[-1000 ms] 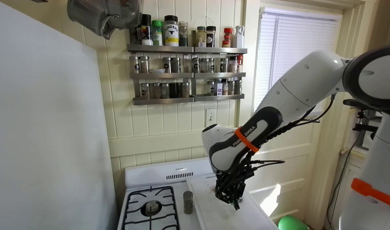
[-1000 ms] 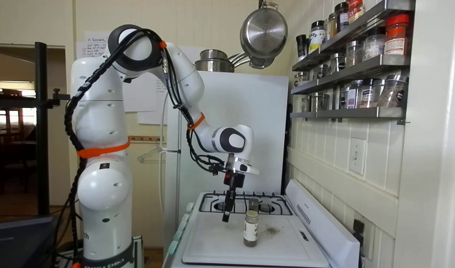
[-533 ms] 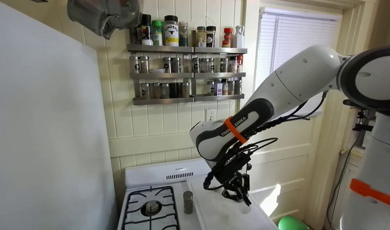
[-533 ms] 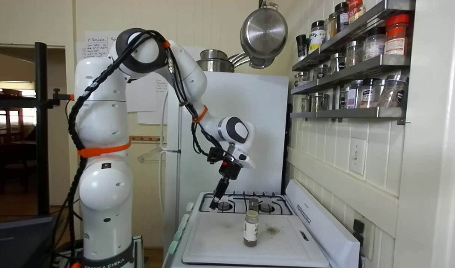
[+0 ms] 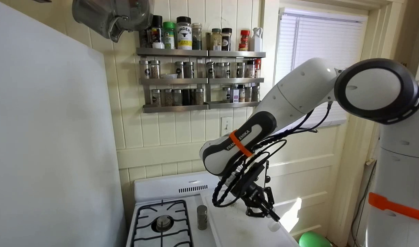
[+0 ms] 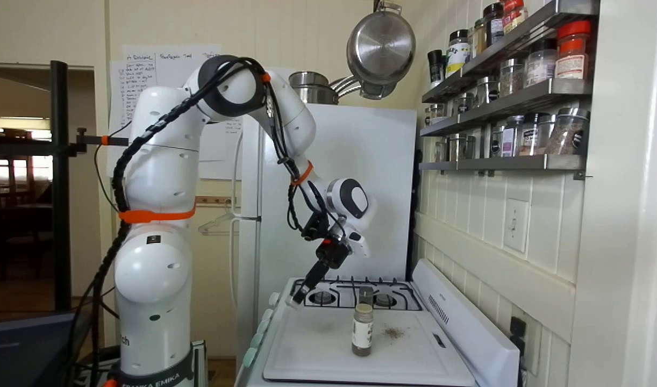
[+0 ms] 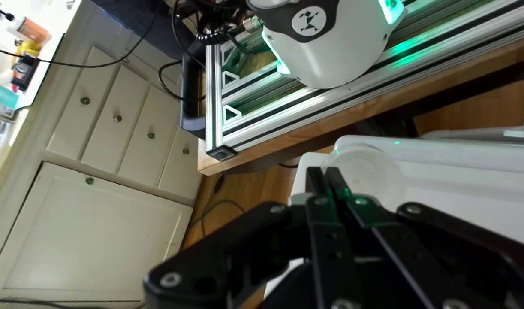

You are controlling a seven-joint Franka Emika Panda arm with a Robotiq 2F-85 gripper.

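Black hand [image 7: 324, 172], seemingly silver screws [image 7: 170, 280]

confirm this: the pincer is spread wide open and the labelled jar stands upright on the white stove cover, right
Not quite: the pincer is closed on a clear round piece, not spread open, as the wrist view shows. The labelled jar does stand upright on the white stove cover.

Claw [image 7: 326, 173] pinching clear disc [image 7: 371, 174], pale drawers [image 7: 109, 126]

Spice jars [image 5: 155, 70] along metal shelves [image 5: 175, 81] above a light switch [image 5: 226, 126], stacked pots [image 6: 322, 95] atop the white refrigerator [image 6: 374, 156].
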